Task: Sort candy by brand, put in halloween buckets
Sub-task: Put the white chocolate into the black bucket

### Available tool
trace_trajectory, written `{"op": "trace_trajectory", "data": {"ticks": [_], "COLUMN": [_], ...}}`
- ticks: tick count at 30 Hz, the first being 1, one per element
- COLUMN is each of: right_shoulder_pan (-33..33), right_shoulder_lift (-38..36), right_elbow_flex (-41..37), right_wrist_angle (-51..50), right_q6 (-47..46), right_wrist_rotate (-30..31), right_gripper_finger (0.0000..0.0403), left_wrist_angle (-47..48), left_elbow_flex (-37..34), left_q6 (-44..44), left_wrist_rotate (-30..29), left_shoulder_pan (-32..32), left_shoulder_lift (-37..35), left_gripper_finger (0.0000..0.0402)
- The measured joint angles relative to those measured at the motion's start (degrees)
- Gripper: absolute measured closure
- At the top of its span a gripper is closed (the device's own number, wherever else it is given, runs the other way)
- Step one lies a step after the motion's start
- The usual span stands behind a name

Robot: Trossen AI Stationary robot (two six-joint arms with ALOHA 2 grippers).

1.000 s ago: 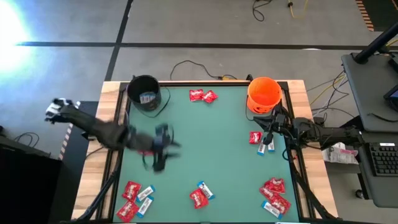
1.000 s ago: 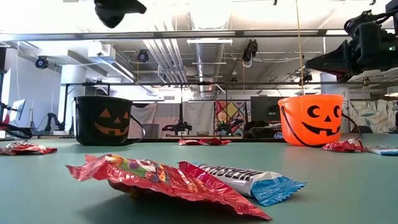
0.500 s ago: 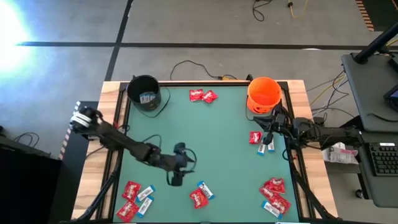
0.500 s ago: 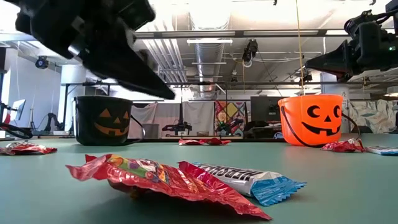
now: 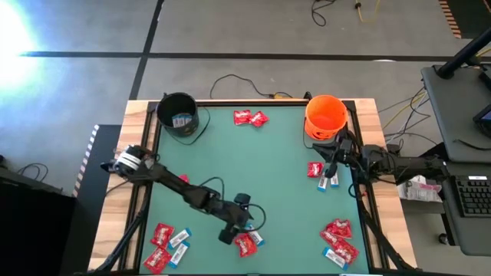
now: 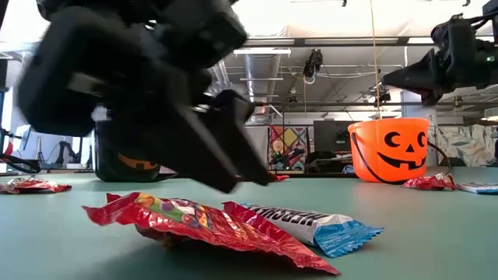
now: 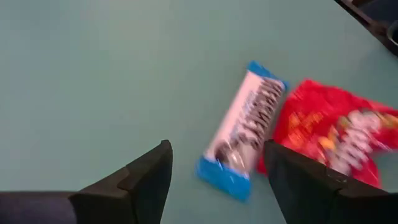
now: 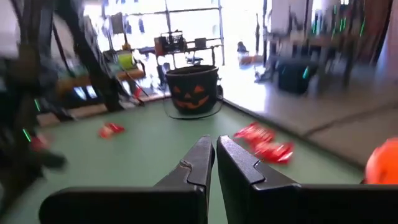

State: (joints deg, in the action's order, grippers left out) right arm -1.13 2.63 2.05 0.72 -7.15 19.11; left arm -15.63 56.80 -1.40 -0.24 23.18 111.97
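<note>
My left gripper (image 5: 247, 221) is open and hovers low over a pair of sweets near the table's near-middle edge. A white-and-blue bar (image 7: 245, 127) lies on the table between its two fingers, untouched. The red packet (image 7: 336, 134) lies beside the bar, partly over it (image 6: 210, 222). My right gripper (image 5: 331, 156) is shut and held above the table just near of the orange bucket (image 5: 325, 115), over a red packet and a bar (image 5: 322, 175). The black bucket (image 5: 178, 115) stands at the far-left corner with a bar inside.
Other sweets lie in heaps at the near-left (image 5: 165, 244), the near-right (image 5: 337, 239) and the far middle (image 5: 250, 118). One red packet (image 6: 27, 185) lies toward the left side. The middle of the green mat (image 5: 268, 169) is bare. Cables run past the table's far edge.
My left arm has swept from the left-middle of the table toward the near edge and the right, coming down over the bar and red packet at the near middle. My right arm and the sweets have stayed where they were.
</note>
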Motion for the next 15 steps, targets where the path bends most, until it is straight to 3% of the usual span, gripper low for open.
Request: {"op": "trace_trajectory", "data": {"ticks": [3, 7, 9, 12, 15], "right_shoulder_pan": [0.04, 1.33, 2.9, 6.08, 9.28], "right_shoulder_lift": [1.04, 3.36, 4.67, 7.6, 11.87], "right_elbow_flex": [-0.34, -1.31, -1.32, -1.32, -1.32], "right_wrist_angle": [0.42, 3.83, 8.25, 14.56, 19.23], "right_q6": [-10.94, -8.48, -8.3, -7.38, -5.51], "right_wrist_rotate": [-2.23, -21.85, -27.57, -26.9, -19.9], "right_gripper_finger": [0.0385, 0.0385, 0.0385, 0.0385, 0.0385], "left_wrist_angle": [-0.1, -0.9, -1.12, -1.12, -1.16], "left_elbow_flex": [2.34, 3.62, 3.69, 3.37, 2.0], "left_q6": [0.0, -0.53, -0.31, 0.42, 0.42], "left_wrist_rotate": [-0.06, 0.1, 0.81, 0.8, -0.05], "left_shoulder_pan": [-0.53, -0.58, -0.59, -0.72, -2.27], "left_shoulder_lift": [2.81, 5.09, 5.6, 5.74, 5.03], "left_gripper_finger": [0.017, 0.017, 0.017, 0.017, 0.017]}}
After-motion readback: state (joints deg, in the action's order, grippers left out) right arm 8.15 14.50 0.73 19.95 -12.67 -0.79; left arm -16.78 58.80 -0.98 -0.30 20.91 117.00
